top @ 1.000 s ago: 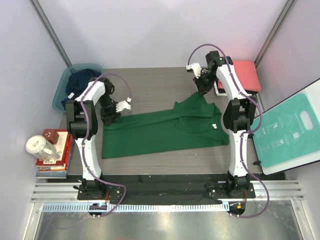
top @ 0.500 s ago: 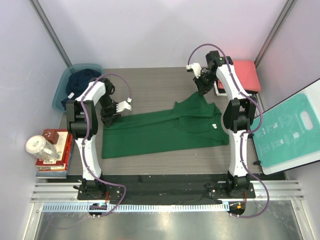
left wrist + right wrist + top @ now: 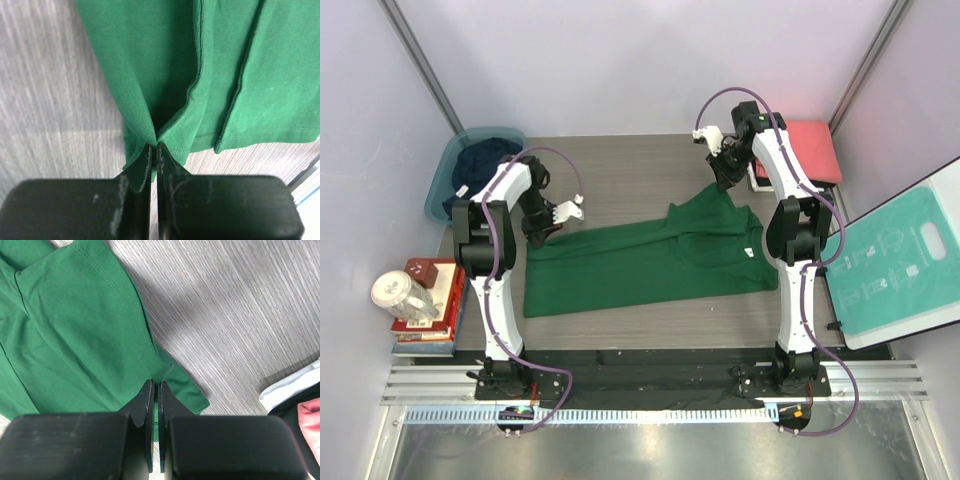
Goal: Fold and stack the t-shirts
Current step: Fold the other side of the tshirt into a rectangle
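The dark green t-shirt (image 3: 640, 260) lies stretched across the middle of the table, partly folded over itself at the right. My left gripper (image 3: 537, 233) is shut on its left hem corner; the left wrist view shows the green cloth (image 3: 165, 75) pinched between the closed fingers at my left gripper (image 3: 153, 146). My right gripper (image 3: 725, 180) is shut on the shirt's far right sleeve edge, pinching the green fabric (image 3: 90, 340) at my right gripper (image 3: 153, 383). A navy t-shirt (image 3: 485, 165) lies in the teal tub. A folded coral-red t-shirt (image 3: 805, 148) sits at the back right.
The teal plastic tub (image 3: 442, 180) stands at the back left. Books and a jar (image 3: 405, 295) sit at the left edge. The teal-and-white instruction board (image 3: 895, 265) leans at the right. White and black cloth edges (image 3: 292, 395) show beside the coral shirt.
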Action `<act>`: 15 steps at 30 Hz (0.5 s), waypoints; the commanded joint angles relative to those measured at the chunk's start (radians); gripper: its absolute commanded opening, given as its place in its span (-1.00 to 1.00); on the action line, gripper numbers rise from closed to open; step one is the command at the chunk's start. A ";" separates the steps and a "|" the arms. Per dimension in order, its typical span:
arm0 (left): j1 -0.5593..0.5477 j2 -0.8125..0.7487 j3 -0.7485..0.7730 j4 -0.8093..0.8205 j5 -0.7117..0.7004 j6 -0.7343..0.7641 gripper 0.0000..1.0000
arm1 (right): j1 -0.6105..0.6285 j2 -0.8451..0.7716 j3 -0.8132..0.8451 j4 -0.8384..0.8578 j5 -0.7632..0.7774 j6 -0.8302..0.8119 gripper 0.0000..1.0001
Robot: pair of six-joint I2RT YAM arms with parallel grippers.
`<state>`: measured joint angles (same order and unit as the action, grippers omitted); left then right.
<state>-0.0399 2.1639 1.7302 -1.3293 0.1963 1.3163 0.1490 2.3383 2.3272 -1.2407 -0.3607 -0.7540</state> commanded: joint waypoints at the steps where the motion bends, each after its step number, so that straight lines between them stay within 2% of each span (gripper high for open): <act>1: 0.005 -0.044 0.077 -0.300 0.012 -0.025 -0.89 | 0.007 -0.048 0.017 0.020 -0.004 0.007 -0.97; 4: 0.003 -0.055 0.085 -0.300 0.022 -0.034 -0.04 | 0.009 -0.046 0.017 0.020 -0.004 0.008 -0.97; 7: 0.003 -0.076 0.052 -0.297 0.025 -0.017 0.01 | 0.009 -0.046 0.017 0.021 -0.003 0.007 -0.97; 15: -0.011 -0.059 -0.001 -0.311 0.046 -0.002 -0.02 | 0.011 -0.042 0.018 0.023 -0.006 0.005 -0.97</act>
<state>-0.0406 2.1361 1.7550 -1.3285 0.2108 1.2945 0.1497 2.3383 2.3272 -1.2343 -0.3607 -0.7540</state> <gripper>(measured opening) 0.495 0.062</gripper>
